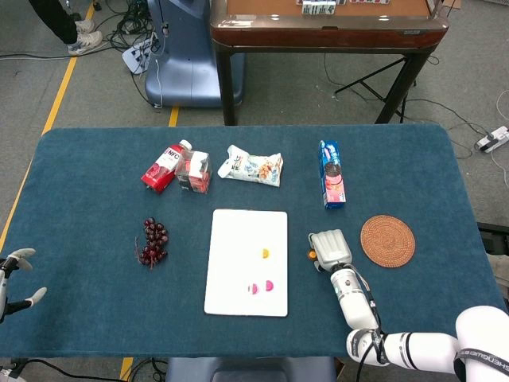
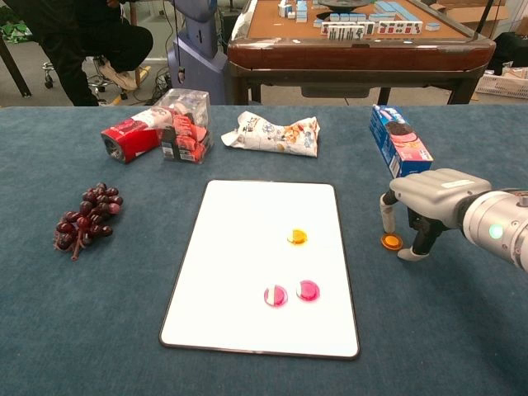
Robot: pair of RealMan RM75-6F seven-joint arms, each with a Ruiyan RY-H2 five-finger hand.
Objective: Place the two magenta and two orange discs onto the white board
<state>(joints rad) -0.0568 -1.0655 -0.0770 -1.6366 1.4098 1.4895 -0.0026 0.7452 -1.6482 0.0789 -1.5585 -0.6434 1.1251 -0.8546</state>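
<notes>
Here we see one orange disc (image 2: 297, 237) and two magenta discs (image 2: 291, 293) on the white board (image 2: 247, 256), while right of the board our right hand (image 2: 425, 202) straddles the second orange disc (image 2: 391, 242), fingers (image 2: 385, 216) released, grasping nothing.

Right hand (image 2: 422, 206): held palm down low over the blue cloth-covered surface (image 2: 99, 313), fingers (image 2: 385, 216) apart and pointing downward, nothing gripped.
Right arm: white forearm seen reaching in from the lower right.
Left hand (image 1: 17, 278): seen at the far left edge, fingers spread, nothing held.
</notes>
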